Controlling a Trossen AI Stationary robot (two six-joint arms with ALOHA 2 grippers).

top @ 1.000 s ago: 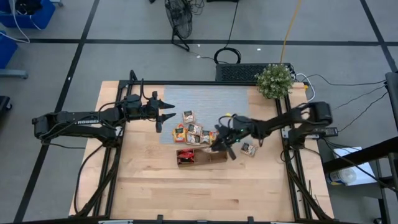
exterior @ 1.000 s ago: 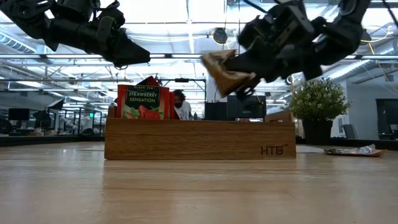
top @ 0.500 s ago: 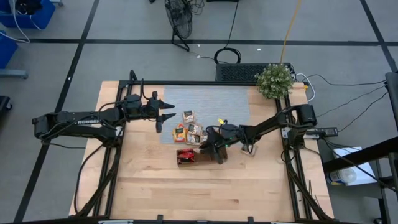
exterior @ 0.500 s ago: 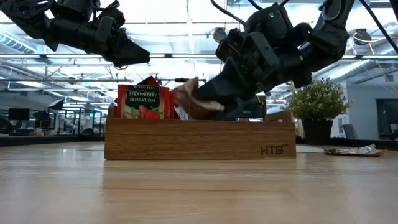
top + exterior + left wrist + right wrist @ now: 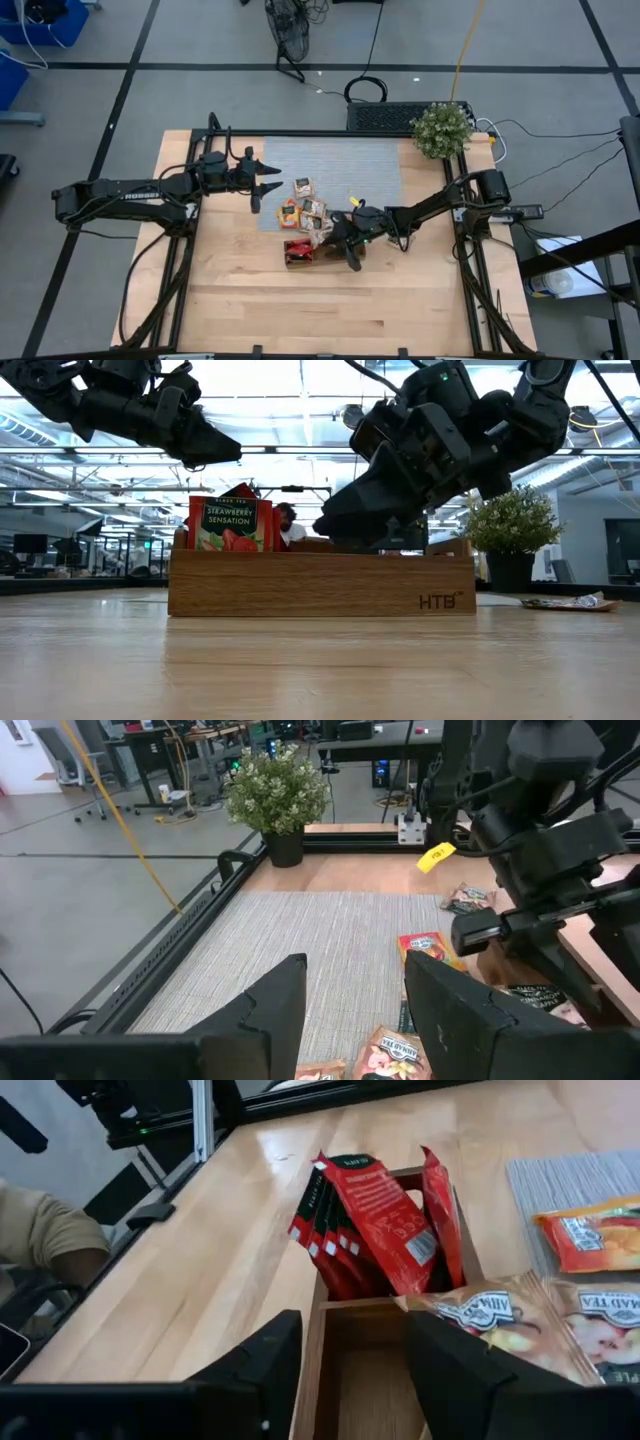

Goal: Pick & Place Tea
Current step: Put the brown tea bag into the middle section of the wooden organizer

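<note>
The long wooden tray [image 5: 322,252] lies at mid-table. Several red tea packets [image 5: 365,1210] stand upright in its left end compartment, also seen as red packets [image 5: 232,525] in the low view. My right gripper [image 5: 350,1375] hangs open just above the middle compartment [image 5: 362,1370], nothing between its fingers. A pale tea packet [image 5: 495,1315] lies at the tray's far long wall, one corner over the rim. More loose tea packets [image 5: 305,205] lie on the grey mat [image 5: 330,160]. My left gripper [image 5: 272,178] waits open above the mat's left part.
A potted plant [image 5: 441,128] stands at the far right corner. One more loose packet [image 5: 400,240] lies right of the tray beneath my right arm. Bare wood [image 5: 330,310] stretches from the tray to the near edge. A person's arm [image 5: 45,1240] shows beyond the table.
My right gripper has carried a pale packet toward the table's left edge and down to the tray, tipping lower, and has opened and let it go. The packet has dropped from above the tray to about rim level.
</note>
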